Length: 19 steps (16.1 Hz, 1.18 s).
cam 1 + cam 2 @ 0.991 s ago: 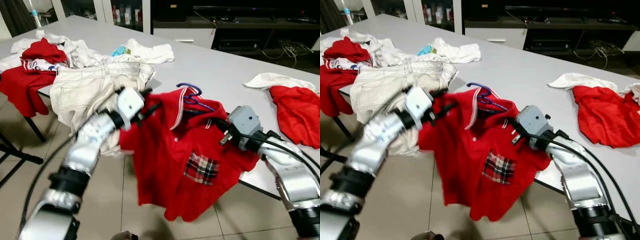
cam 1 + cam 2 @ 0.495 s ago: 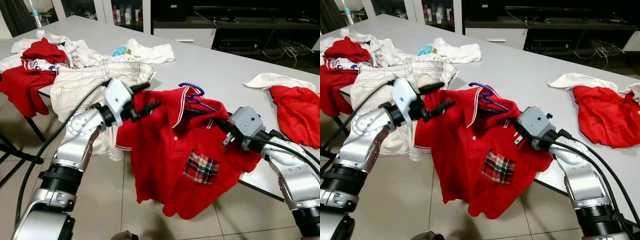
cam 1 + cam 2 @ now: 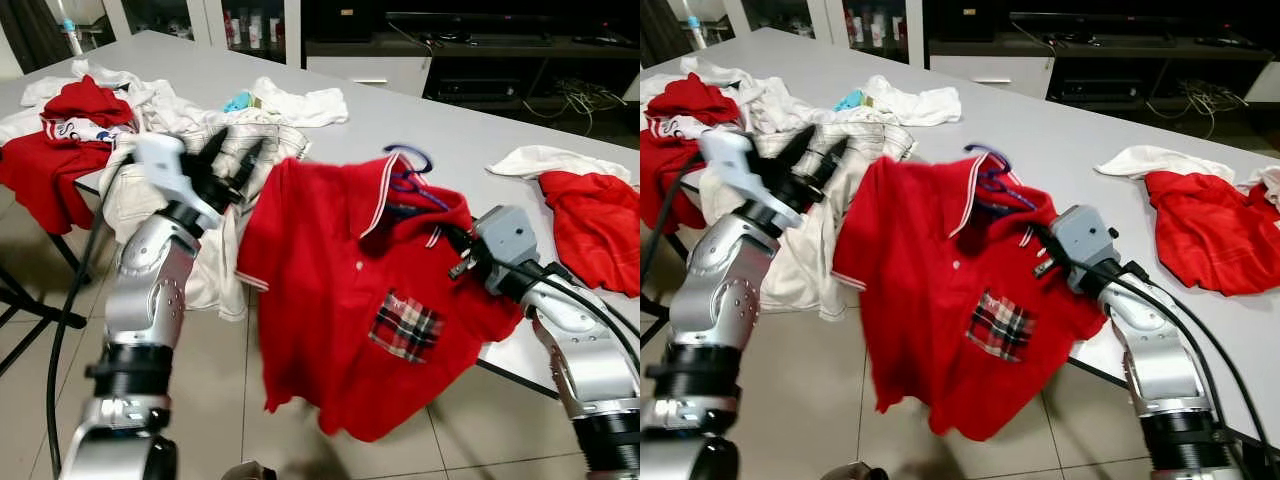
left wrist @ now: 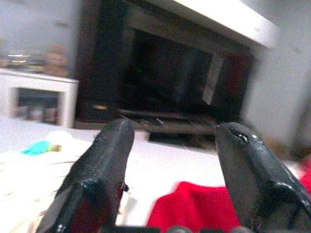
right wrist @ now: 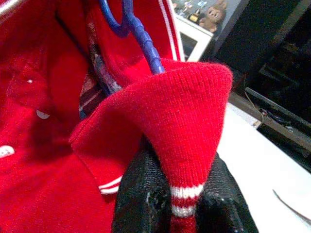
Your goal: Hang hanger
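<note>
Pinching 1 red polo shirt on 1 blue hanger, right gripper clamps; left gripper gapes.

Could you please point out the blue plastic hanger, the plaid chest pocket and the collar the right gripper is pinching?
Blue plastic hanger (image 3: 408, 160), left eye view, on its hook.
Plaid chest pocket (image 3: 404, 327), left eye view, on its middle.
Red knit collar with white stripes (image 5: 187, 121), right wrist view, on the pinched fold.
</note>
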Motion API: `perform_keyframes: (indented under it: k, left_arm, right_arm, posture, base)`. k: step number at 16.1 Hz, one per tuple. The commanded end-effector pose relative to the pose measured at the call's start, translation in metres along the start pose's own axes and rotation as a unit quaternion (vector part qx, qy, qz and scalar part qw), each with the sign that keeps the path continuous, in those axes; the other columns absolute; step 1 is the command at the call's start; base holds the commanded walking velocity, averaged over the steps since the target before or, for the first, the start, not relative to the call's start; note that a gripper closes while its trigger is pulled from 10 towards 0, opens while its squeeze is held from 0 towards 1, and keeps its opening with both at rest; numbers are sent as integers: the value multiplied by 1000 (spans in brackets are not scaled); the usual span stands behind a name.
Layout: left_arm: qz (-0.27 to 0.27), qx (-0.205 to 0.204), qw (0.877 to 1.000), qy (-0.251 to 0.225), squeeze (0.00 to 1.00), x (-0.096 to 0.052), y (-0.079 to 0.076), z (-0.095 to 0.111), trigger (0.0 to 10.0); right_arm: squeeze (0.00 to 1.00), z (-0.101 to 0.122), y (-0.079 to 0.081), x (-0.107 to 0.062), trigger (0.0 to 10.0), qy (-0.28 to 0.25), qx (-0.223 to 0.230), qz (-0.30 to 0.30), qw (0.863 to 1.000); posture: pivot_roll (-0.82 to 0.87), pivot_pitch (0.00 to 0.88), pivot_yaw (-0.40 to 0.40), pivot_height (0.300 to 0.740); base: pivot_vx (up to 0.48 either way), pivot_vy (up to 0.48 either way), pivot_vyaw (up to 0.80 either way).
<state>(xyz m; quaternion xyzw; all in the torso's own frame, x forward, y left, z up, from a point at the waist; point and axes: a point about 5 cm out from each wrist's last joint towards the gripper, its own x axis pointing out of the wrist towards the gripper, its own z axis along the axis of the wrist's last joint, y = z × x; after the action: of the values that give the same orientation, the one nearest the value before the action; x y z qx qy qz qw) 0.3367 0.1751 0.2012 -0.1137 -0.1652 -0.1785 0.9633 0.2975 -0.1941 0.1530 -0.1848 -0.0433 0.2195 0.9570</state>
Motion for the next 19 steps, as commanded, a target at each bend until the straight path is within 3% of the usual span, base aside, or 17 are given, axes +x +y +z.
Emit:
perform_keyframes:
  k: [1, 4, 6, 8, 11, 19]
  left_arm:
    - [34, -14, 999, 3, 0, -6, 2, -3, 10000]
    - [40, -28, 998, 38, 0, -23, -22, -21, 10000]
    - [49, -30, 997, 43, 0, -28, -27, -23, 10000]
    - [94, -14, 995, 40, 0, -41, -32, -25, 10000]
    - [166, 17, 985, 36, 0, -56, -28, -24, 10000]
    - [185, 35, 981, 38, 0, -65, -34, -28, 10000]
  right_arm:
    - [0, 16, -8, 1, 10000, -39, 17, -31, 999]
    - [0, 24, 3, 2, 10000, -66, 67, -21, 995]
    - [0, 28, 7, 0, 10000, -77, 83, -15, 993]
    - [0, 36, 18, -5, 10000, -101, 121, 7, 987]
    - [0, 36, 32, -9, 10000, -101, 119, 26, 987]
    - [0, 35, 35, -11, 10000, -89, 98, 54, 990]
  posture:
    - [-46, 0, 1, 740]
    - [-43, 0, 5, 740]
    - [-46, 0, 9, 740]
    - [-47, 0, 10, 740]
    - [-44, 0, 8, 740]
    - [-36, 0, -7, 740]
  base:
    - [0, 0, 0]
    - [0, 0, 0]
    - [0, 0, 0]
    - [0, 0, 0]
    - [0, 0, 179]
    - [0, 0, 725]
